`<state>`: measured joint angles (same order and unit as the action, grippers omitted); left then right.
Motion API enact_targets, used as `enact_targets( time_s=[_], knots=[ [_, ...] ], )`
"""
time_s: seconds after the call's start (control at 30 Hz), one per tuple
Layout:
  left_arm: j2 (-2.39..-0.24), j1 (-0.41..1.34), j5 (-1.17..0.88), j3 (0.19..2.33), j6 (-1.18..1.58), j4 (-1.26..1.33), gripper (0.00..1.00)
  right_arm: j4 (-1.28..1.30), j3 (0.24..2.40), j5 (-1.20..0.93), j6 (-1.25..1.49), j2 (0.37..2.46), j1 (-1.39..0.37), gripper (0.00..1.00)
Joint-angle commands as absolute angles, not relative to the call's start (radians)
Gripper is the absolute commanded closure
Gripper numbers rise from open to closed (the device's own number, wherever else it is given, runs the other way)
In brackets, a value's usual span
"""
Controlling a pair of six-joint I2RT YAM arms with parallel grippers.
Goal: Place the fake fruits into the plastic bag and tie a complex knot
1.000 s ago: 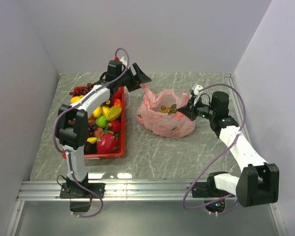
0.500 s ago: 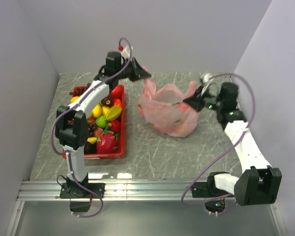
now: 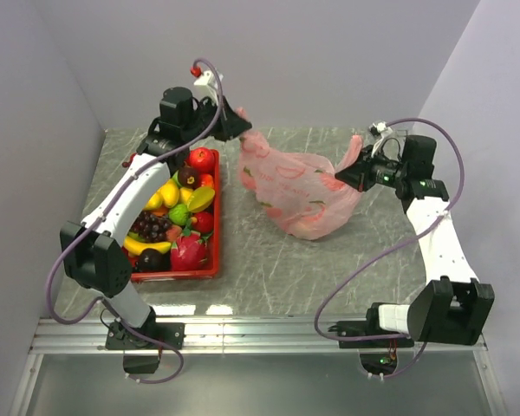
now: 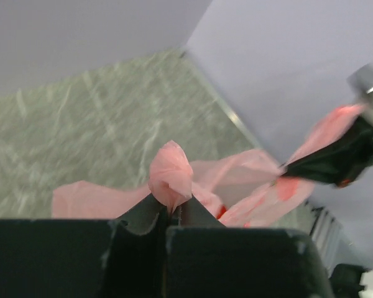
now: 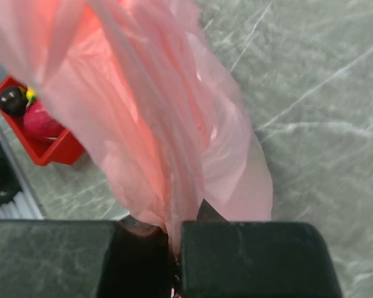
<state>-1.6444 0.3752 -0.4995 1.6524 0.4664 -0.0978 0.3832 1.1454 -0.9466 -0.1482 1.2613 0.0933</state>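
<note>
The plastic bag [image 3: 299,195] hangs stretched at frame centre. The left gripper [image 3: 239,130] has its jaws clamped on the bag's upper left corner, and the right gripper [image 3: 344,178] has its jaws clamped on the upper right corner. The fake fruits [image 3: 178,217] fill the red tray [image 3: 210,270] at left, just beside the bag. Open table [image 3: 269,269] surface lies toward the frame bottom, and walls [image 3: 329,61] bound the back and both sides.

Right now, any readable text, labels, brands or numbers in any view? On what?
None readable.
Pink bag: reddish marks on the film, possibly print, too blurred and crumpled to read in any view.
Red tray and fruits: no lettering visible.
</note>
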Motion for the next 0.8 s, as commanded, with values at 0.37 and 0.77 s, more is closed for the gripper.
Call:
enact_targets(
  time_s=[0.37,0.77],
  knots=[
    [-1.635,0.354,-0.339,1.385,0.175,-0.256,1.0,0.227,1.034,-0.919,-0.054,1.293,0.106,1.0],
    [-1.535,0.366,-0.834,1.592,-0.118,-0.245,0.01,0.192,1.002,-0.942,-0.02,1.183,0.066,1.0]
  ],
)
